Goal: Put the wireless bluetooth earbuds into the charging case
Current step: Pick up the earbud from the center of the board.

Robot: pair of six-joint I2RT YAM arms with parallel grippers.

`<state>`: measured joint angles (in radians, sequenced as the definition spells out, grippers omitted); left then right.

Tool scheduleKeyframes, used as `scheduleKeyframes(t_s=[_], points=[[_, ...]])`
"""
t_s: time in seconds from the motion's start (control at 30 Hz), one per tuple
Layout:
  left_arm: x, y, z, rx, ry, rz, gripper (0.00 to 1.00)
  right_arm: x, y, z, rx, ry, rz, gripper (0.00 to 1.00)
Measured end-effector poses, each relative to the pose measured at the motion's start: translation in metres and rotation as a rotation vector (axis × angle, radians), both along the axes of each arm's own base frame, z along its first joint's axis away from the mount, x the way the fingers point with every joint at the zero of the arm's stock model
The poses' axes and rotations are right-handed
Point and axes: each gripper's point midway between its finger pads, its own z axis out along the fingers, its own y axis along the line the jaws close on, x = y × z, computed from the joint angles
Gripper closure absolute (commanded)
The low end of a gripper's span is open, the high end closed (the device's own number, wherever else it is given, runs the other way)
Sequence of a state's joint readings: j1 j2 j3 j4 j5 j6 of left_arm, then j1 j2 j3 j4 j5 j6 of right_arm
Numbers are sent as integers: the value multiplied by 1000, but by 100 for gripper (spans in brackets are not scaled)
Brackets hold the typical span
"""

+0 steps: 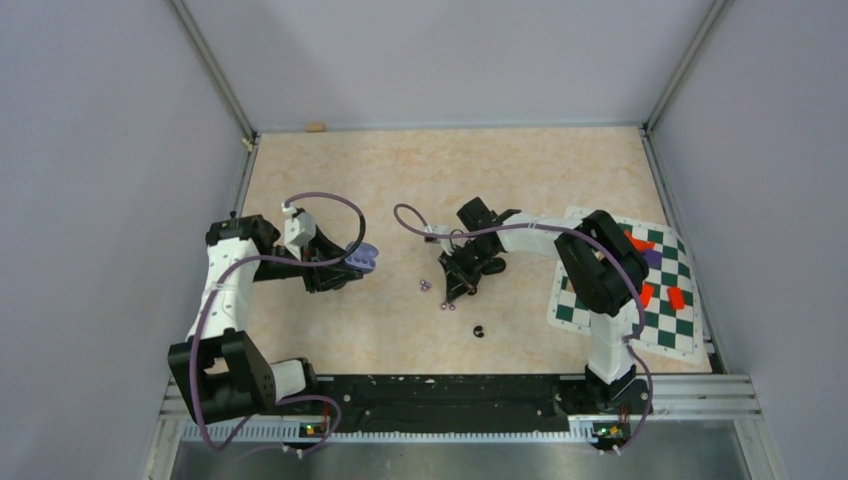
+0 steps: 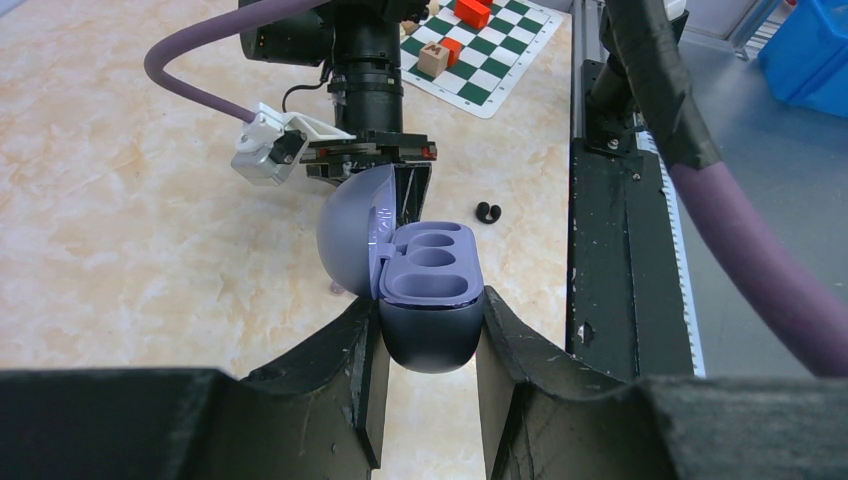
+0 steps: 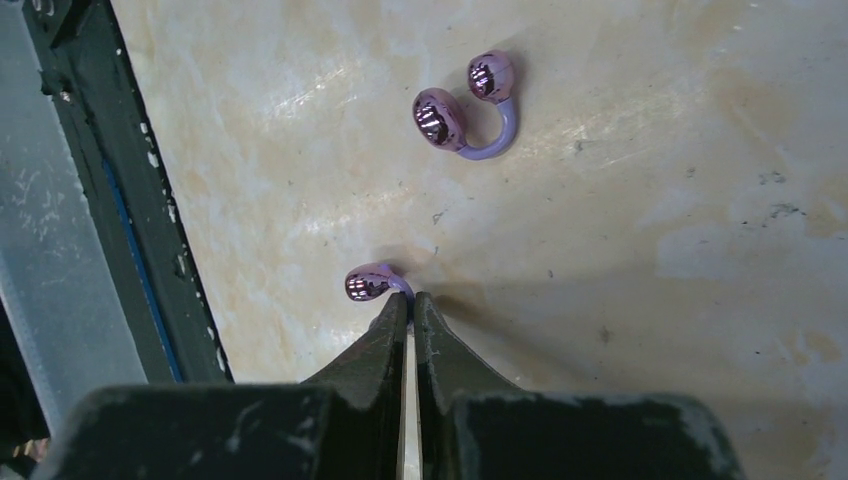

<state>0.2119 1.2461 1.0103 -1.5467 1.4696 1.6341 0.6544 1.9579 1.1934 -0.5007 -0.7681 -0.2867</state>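
My left gripper is shut on the dark base of the purple charging case, held off the table with its lid open and both wells empty. From above, the case sits at the left gripper. The right gripper is down at the table with its jaws shut, pinching the loop of a pale purple earbud. A second purple earbud lies loose beyond it. In the top view the right gripper is mid-table by the two purple earbuds. A black earbud lies nearer the rail.
A green-and-white checkered mat with red and orange blocks lies at the right. The black base rail runs along the near edge. In the left wrist view the right arm stands just behind the case, with the black earbud beside it.
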Motion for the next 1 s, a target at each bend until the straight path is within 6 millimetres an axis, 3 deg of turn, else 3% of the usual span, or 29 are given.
scheduleKeyframes(t_s=[0.3, 0.43, 0.8, 1.0], points=[[0, 0, 0, 0, 0, 0, 100, -2, 0, 7, 30, 24, 2, 100], [0, 0, 0, 0, 0, 0, 100, 6, 0, 24, 60, -53, -13, 100], [2, -6, 12, 50, -21, -50, 100, 46, -5, 121, 165, -471, -118, 100], [10, -18, -6, 230, -75, -22, 100, 63, -18, 172, 185, -669, -199, 100]])
